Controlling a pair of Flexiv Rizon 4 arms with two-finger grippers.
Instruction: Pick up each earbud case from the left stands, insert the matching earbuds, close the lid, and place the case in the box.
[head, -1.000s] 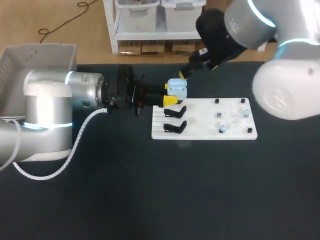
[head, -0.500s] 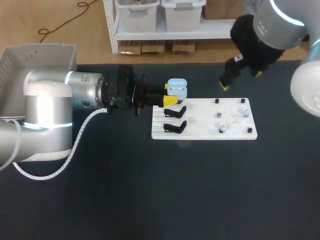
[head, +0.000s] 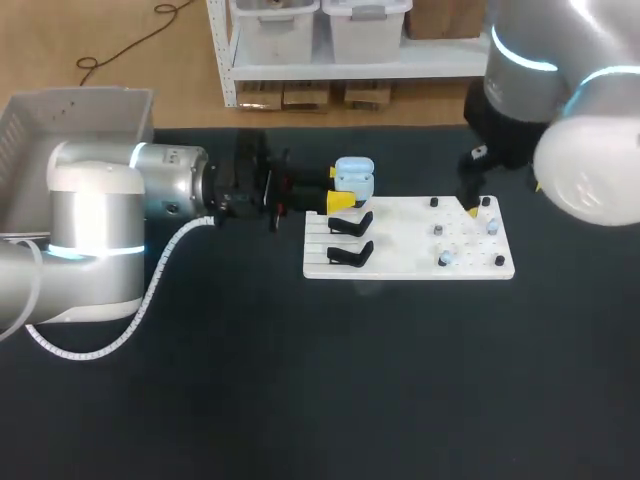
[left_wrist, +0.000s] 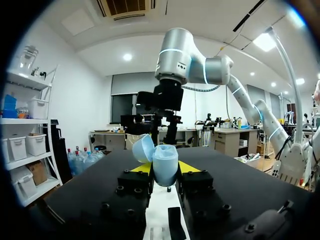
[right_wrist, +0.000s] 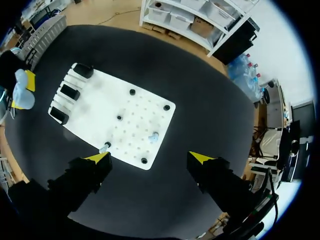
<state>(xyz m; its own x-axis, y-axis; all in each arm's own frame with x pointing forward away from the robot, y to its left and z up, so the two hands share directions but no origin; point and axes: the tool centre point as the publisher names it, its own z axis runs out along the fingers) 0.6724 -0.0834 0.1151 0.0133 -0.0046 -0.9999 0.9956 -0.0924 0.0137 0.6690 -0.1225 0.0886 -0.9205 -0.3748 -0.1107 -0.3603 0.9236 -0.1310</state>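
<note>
Step in hand: earbud insertion. Left pincer (left_wrist: 162, 168) is clamping the light-blue earbud case (left_wrist: 165, 163), lid flipped open, at the end of the white perforated board (head: 400, 240) near the black stands (head: 350, 254). Right pincer (right_wrist: 150, 159) is hanging released over the board's other end, carrying nothing. Next move, I reckon: dropping onto one small pale-blue earbud (right_wrist: 154, 136) seated on the board, pinching it gently, then bringing it to the case. Can't tell what's inside the case. Grey plastic box (head: 60, 120) is sitting at the black bench's (head: 300, 380) left; no case showing in it.
</note>
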